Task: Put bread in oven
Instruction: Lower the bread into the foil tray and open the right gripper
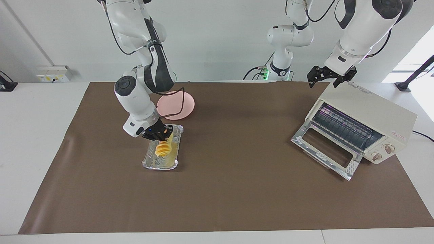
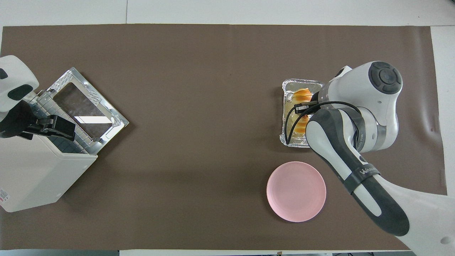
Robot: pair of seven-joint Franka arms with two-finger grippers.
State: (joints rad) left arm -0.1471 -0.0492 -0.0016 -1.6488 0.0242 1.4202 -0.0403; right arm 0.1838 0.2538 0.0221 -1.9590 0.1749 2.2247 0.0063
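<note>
The yellow-orange ridged bread [image 1: 162, 149] lies in a crinkled foil tray [image 1: 149, 163] toward the right arm's end of the table. My right gripper [image 1: 166, 133] is down in the tray and shut on the middle of the bread. In the overhead view the bread [image 2: 302, 95] shows on both sides of the wrist, which hides the fingers. The cream-white oven [image 1: 376, 113] stands at the left arm's end with its glass door [image 1: 325, 149] dropped open and the wire rack showing. My left gripper [image 1: 327, 77] hangs open and empty over the oven's top.
A round pink plate [image 1: 176, 105] sits beside the foil tray, nearer the robots, and also shows in the overhead view [image 2: 296, 191]. A brown mat [image 1: 237, 189] covers the table between the tray and the oven [image 2: 35, 174].
</note>
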